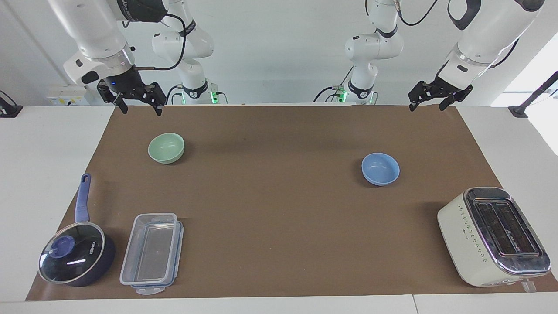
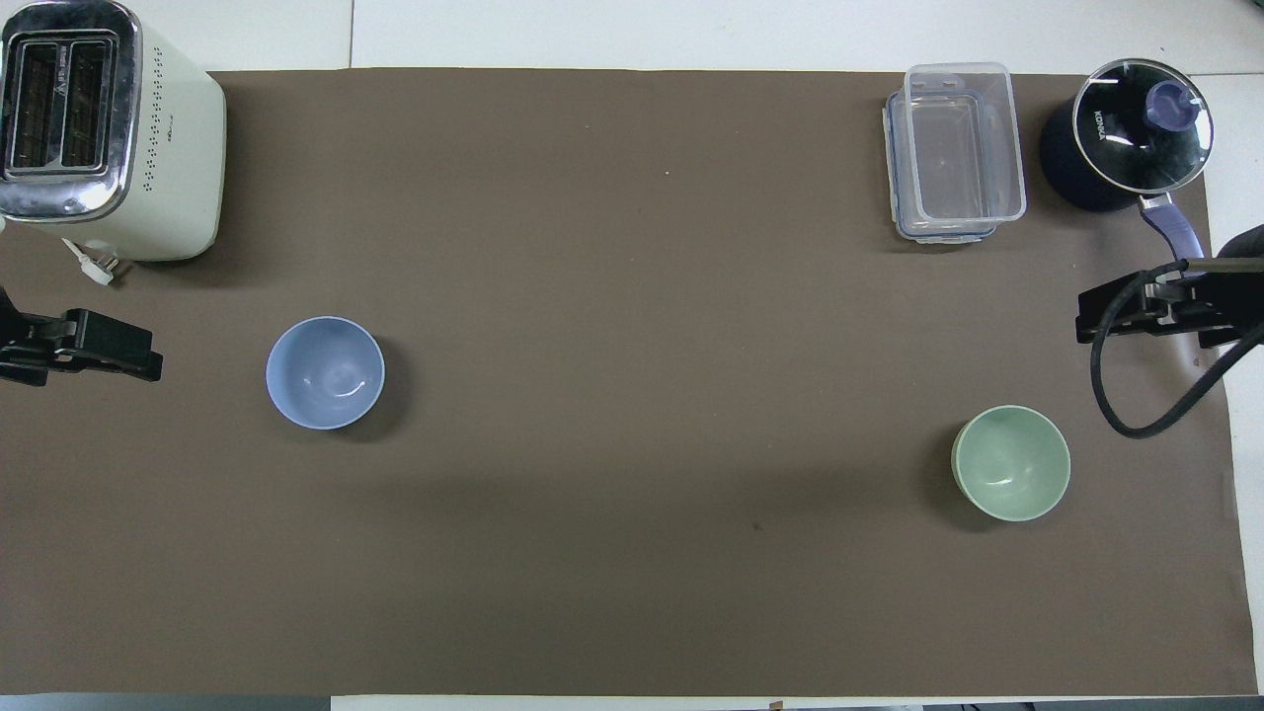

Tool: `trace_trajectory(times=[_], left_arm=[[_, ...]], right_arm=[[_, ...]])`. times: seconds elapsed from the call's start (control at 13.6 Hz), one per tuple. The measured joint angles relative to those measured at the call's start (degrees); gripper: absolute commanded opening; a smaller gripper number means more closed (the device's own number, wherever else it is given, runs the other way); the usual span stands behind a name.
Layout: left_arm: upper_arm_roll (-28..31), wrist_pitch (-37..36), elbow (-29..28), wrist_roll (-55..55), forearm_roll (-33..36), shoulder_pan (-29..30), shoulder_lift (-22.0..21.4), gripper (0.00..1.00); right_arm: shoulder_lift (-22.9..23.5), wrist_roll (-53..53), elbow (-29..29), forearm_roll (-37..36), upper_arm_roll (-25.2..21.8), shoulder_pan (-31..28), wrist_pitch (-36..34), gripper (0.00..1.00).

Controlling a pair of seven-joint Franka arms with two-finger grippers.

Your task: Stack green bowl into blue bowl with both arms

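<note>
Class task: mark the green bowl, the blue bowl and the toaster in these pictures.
green bowl (image 1: 166,147), facing view, on its inner hollow.
blue bowl (image 2: 325,371), overhead view, on its inner floor.
toaster (image 1: 464,233), facing view, on its cream side wall.

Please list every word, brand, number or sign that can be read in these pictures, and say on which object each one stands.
"KONKA": white letters on the glass lid of the dark saucepan.
Toaster: small marks on its side, too small to read.
Green bowl, blue bowl, clear container: no text visible.
</note>
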Motion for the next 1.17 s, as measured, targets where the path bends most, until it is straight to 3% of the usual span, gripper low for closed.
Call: trace_trajectory(times=[0.88,1.17], left_arm=[[0.0,0.7,0.0,0.0,0.0,-0.1,0.0,1.0],[0.0,6.2,-3.2,0.0,0.2,0.0,0.0,1.0]], right_arm=[[0.0,0.0,-0.4,0.0,-0.2,-0.1,0.4,1.0],[0.0,0.0,-0.5,0.0,-0.2,-0.1,1.2,1.0]])
